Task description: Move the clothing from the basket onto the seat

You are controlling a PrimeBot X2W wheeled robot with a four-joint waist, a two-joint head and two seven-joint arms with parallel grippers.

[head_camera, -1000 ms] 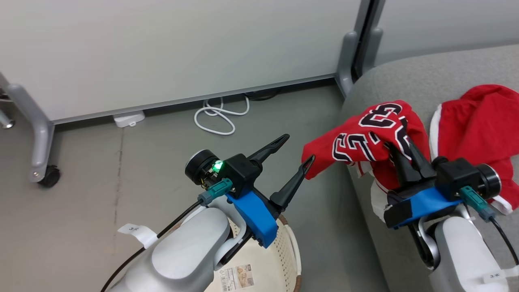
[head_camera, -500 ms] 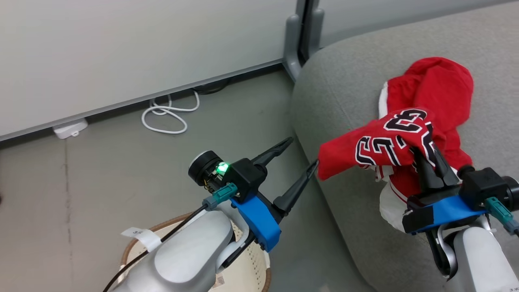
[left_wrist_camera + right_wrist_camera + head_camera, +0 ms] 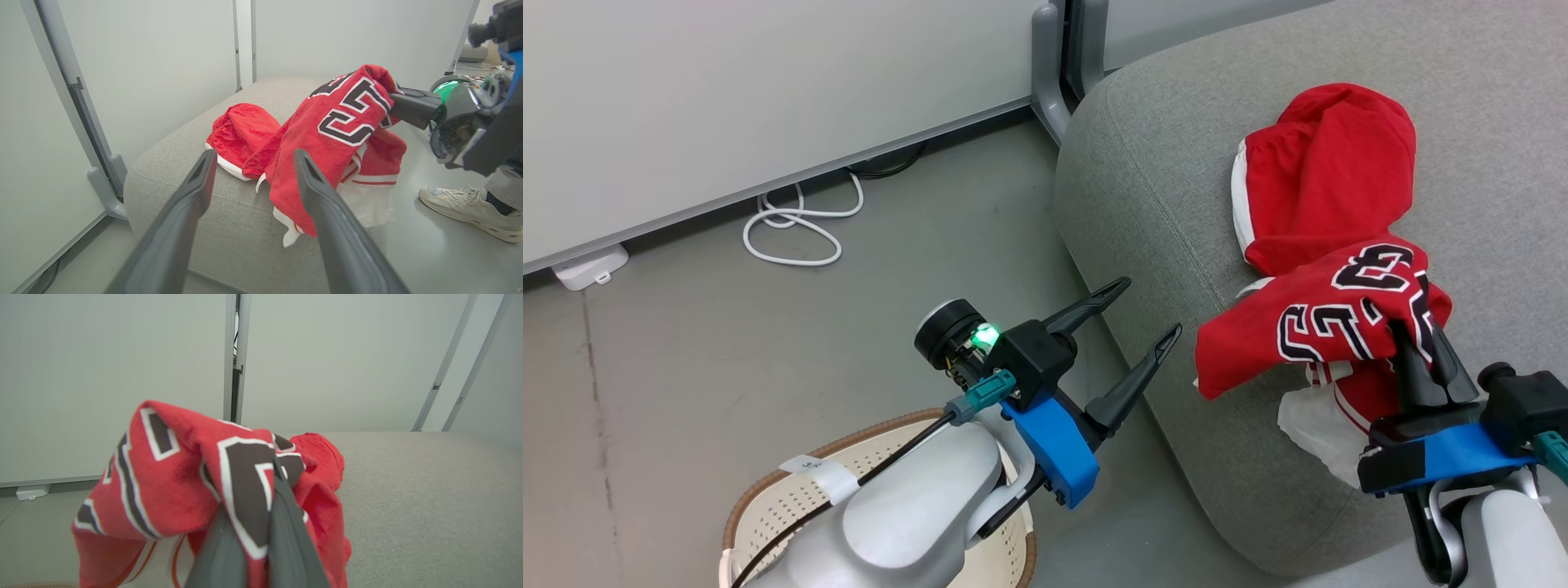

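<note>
Item one: the right gripper (image 3: 1419, 359), fingers pressed together on a fold of the jersey (image 3: 1307, 327), which is lifted in a bunch above the near edge of the seat (image 3: 1160, 204). Its numerals face up and its white-trimmed hem trails down toward the cushion, seemingly touching it, though the folds hide the contact. Item two: the plain red piece (image 3: 1327, 171), heaped on the seat top just beyond the jersey, its near end overlapped by it. Item three: the left gripper (image 3: 1149, 308), fingers spread wide and holding nothing, tips reaching over the edge of the seat. Item four: the basket (image 3: 776, 510), on the floor beneath the left forearm, largely covered by it. Sundries: a coiled white cable (image 3: 792, 229) by the partition; a person's pale shoe (image 3: 466, 208) on the floor.
</note>
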